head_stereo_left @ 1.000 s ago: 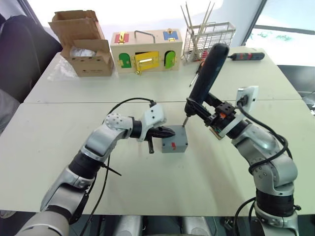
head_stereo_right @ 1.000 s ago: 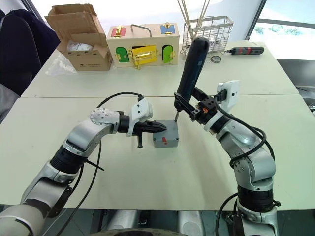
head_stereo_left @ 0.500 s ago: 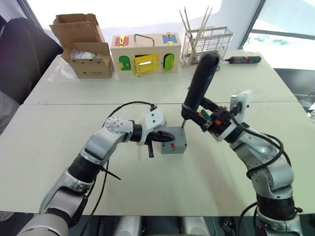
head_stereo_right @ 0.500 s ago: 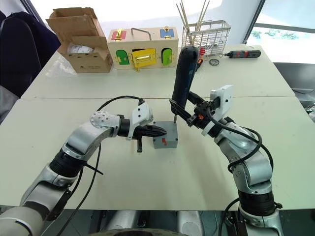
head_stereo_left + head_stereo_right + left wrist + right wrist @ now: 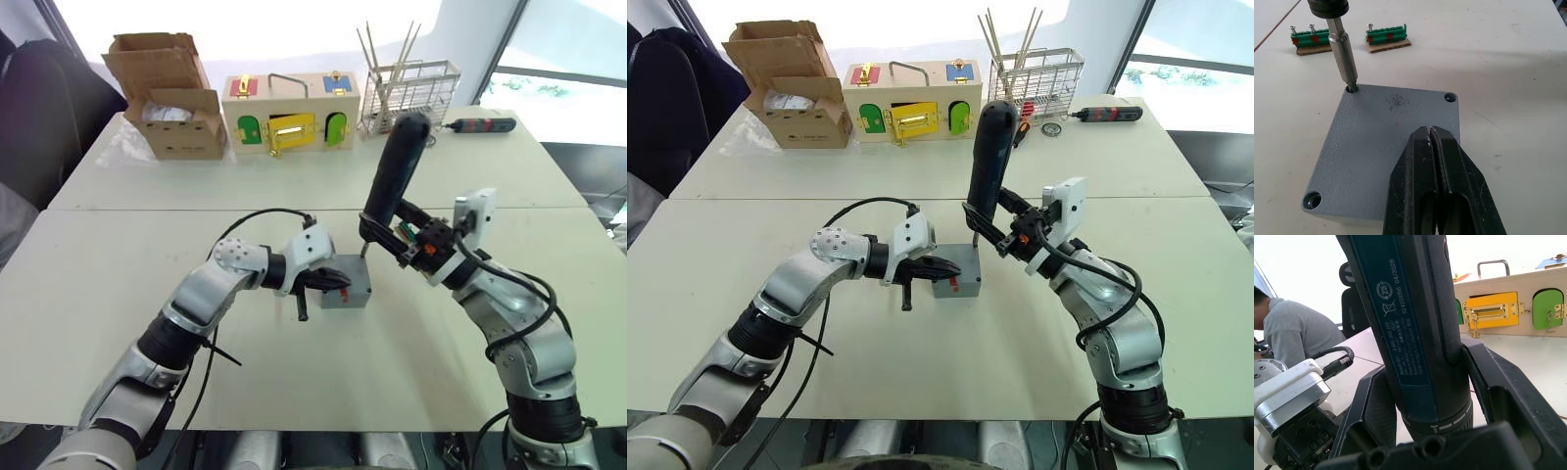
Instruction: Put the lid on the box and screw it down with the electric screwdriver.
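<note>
Since a second ago, the right gripper has been carrying the electric screwdriver toward nine o'clock and bringing it more upright, so that its metal bit is now sitting in a corner screw hole of the lid. The left gripper is staying where it was, pressing down on the lid.

The lid is lying flat on top of the box, which is sitting near the middle of the near table with its red mark facing six o'clock. The left gripper's two black fingers are pressed together with nothing between them, their tips resting on the lid's surface from the nine o'clock side. The right gripper's fingers are clamping the screwdriver's dark blue-black body near its lower end, one on either side; the driver is leaning slightly toward one o'clock.

In the left wrist view, two green terminal strips are lying on the table beyond the box. On the far table, a cardboard carton is standing at eleven o'clock, a wooden box with coloured doors at twelve, a wire rack just beside it, and a small black tool with red bands at one o'clock. In the right wrist view, a person in a grey top is sitting beyond the table.
</note>
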Controlling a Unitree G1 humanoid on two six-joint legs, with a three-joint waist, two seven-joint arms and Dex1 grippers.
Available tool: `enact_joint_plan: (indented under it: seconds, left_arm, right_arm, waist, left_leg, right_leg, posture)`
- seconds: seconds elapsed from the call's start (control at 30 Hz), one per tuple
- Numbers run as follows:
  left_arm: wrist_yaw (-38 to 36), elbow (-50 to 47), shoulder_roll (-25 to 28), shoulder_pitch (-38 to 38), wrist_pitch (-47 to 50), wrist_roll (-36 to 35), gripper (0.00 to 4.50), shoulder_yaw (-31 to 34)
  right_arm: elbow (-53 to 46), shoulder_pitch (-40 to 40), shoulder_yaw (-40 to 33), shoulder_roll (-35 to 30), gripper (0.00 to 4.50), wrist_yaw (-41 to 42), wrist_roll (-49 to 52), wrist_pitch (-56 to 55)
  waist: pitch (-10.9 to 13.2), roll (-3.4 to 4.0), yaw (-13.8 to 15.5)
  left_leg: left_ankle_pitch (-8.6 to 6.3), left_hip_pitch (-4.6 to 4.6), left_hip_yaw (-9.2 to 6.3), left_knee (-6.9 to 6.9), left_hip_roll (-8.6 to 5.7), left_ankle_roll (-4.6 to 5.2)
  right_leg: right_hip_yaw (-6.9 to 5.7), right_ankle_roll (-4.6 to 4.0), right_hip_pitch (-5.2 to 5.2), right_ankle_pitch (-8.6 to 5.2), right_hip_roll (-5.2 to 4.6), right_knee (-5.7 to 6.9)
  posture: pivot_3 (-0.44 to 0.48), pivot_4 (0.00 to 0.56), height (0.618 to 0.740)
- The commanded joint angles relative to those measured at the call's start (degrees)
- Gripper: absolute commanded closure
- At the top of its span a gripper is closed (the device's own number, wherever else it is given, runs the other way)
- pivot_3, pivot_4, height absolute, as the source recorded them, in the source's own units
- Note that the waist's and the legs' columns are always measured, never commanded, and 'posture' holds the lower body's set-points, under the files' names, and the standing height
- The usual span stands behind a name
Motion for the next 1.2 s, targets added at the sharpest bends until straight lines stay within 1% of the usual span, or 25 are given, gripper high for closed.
enact_joint_plan:
  seconds: [0.03,0.37,0.5,0.77,0.97,1.2]
  left_arm:
    - [0.7,0.7,0.2,-0.1,0.0,0.9,4.50,0.1]
    - [1.1,1.7,0.6,0.3,-1.6,2.4,4.50,-0.6]
    - [1.4,1.9,0.3,0.2,-1.6,2.5,4.50,-0.5]
    - [1.9,2.3,0.2,0.3,-1.8,2.8,4.50,-0.6]
    - [2.0,2.6,0.0,0.1,-1.8,2.9,4.50,-0.7]
    - [1.7,3.3,-0.1,-0.4,-2.1,3.0,4.50,-1.1]
  right_arm:
    - [3.4,2.1,4.4,0.2,2.56,1.5,-0.4,2.9]
    - [4.5,0.8,4.5,-0.6,2.56,2.2,-0.5,3.1]
    - [5.4,1.0,4.7,-0.5,2.56,2.2,-1.1,2.8]
    - [6.6,2.0,3.2,0.1,2.56,1.5,-1.5,1.6]
    - [6.2,2.0,0.3,1.9,2.56,0.1,0.1,0.9]
    - [6.0,3.6,2.0,1.8,2.56,0.3,-1.1,0.5]
  waist:
    - [0.0,-0.01,0.1]
    - [-0.2,-0.10,0.3]
    - [-0.3,-0.12,1.0]
    - [-0.4,-0.34,1.5]
    - [-0.5,-0.37,1.5]
    - [-0.5,-0.37,1.5]
  left_leg:
    - [0.00,0.00,-0.01,0.00,0.00,0.00]
    - [-0.01,0.00,-0.04,-0.03,0.00,0.00]
    - [-0.01,0.00,-0.04,-0.03,0.00,0.00]
    - [-0.01,0.00,-0.10,-0.01,-0.04,0.00]
    - [-0.01,0.00,-0.13,-0.02,-0.05,0.00]
    - [-0.01,0.00,-0.16,-0.02,-0.05,0.00]
  right_leg:
    - [0.00,0.00,0.00,0.00,0.00,0.00]
    - [-0.02,0.00,0.03,0.00,0.00,-0.07]
    - [-0.03,0.00,0.04,0.00,0.00,-0.10]
    - [-0.03,0.00,0.13,0.00,-0.03,-0.18]
    - [-0.04,0.00,0.14,0.00,-0.03,-0.19]
    - [-0.06,0.00,0.16,0.00,-0.04,-0.20]
  posture:
    - [0.000,0.150,0.730]
    - [0.000,0.150,0.730]
    - [0.000,0.150,0.730]
    - [0.000,0.150,0.730]
    - [0.000,0.150,0.730]
    - [0.000,0.150,0.730]
